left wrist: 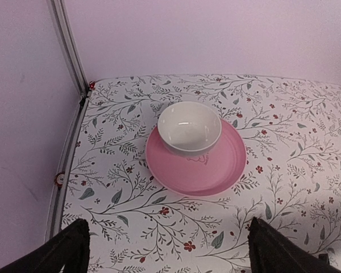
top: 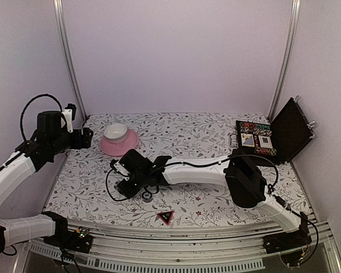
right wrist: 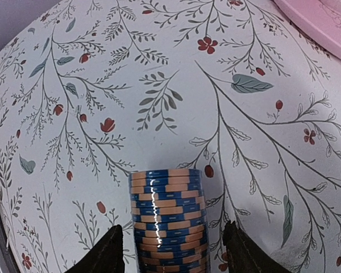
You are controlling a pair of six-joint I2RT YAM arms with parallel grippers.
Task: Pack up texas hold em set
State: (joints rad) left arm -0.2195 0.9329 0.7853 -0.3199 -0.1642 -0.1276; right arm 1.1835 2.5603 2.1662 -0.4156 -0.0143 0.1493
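Note:
The black case (top: 292,132) stands open at the back right, with chip rolls and card decks (top: 256,140) packed in its tray. A blue-and-tan striped chip roll (right wrist: 169,219) lies on the cloth between my right gripper's fingers (right wrist: 171,242). The jaws are open, with a gap on each side of the roll. In the top view the right gripper (top: 127,173) reaches across to the left middle and hides the roll. The red-black triangle marker (top: 165,216) lies near the front edge. My left gripper (left wrist: 169,242) is open and empty, near the saucer.
A pink saucer (left wrist: 221,165) with a white cup (left wrist: 188,128) sits at the back left, also in the top view (top: 119,142). Its rim shows in the right wrist view (right wrist: 324,23). Metal frame posts stand at the back corners.

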